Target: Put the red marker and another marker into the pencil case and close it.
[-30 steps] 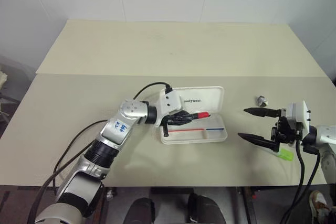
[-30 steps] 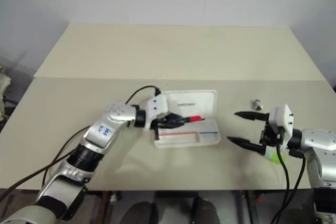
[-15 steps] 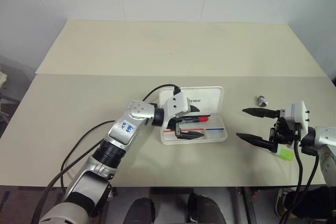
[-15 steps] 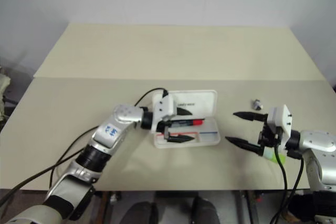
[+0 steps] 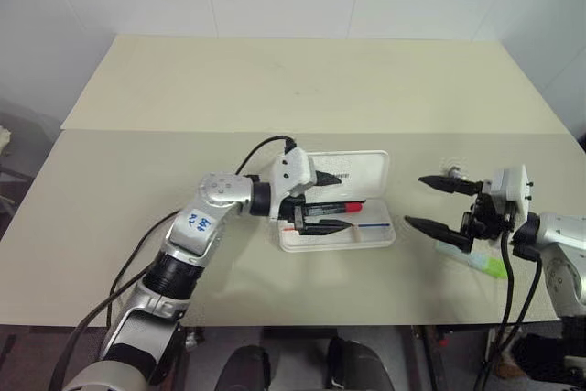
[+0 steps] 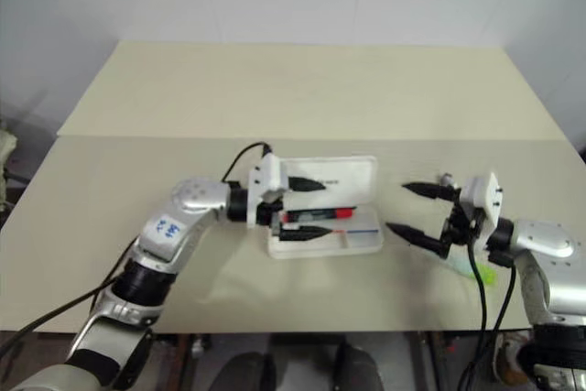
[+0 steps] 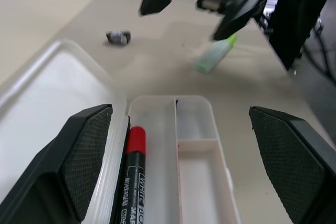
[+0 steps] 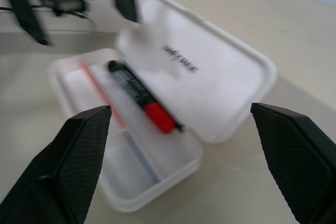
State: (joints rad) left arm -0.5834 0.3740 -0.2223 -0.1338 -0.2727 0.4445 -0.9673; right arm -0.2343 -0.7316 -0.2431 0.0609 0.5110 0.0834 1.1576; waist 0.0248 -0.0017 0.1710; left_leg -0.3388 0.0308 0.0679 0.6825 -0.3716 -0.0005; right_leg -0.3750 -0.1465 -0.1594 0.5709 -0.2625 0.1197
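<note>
One marker down: my left tool (image 5: pixel 328 212) has let go of the red marker (image 5: pixel 341 206), which a second ago was pinched in its fingers over the pencil case (image 5: pixel 380 236) and now lies in the case's long compartment against the hinge, red cap toward frame right. That tool now stands spread wide and empty at the case's left end, lifted a little off it. My right tool (image 5: pixel 438 203), also wide open and empty, has drifted up-left toward the case from the right edge of the frame, uncovering another marker (image 5: pixel 476 261), the mint highlighter, flat on the worktop (image 5: pixel 137 171) at lower right, just beside that tool. So I judge half the loading done; highlighter next, lid still open. Worktop is plain beige, two panels with a seam across mid-frame; a small grey object (image 5: pixel 455 170) sits upper right of the case. White walls behind.
</note>
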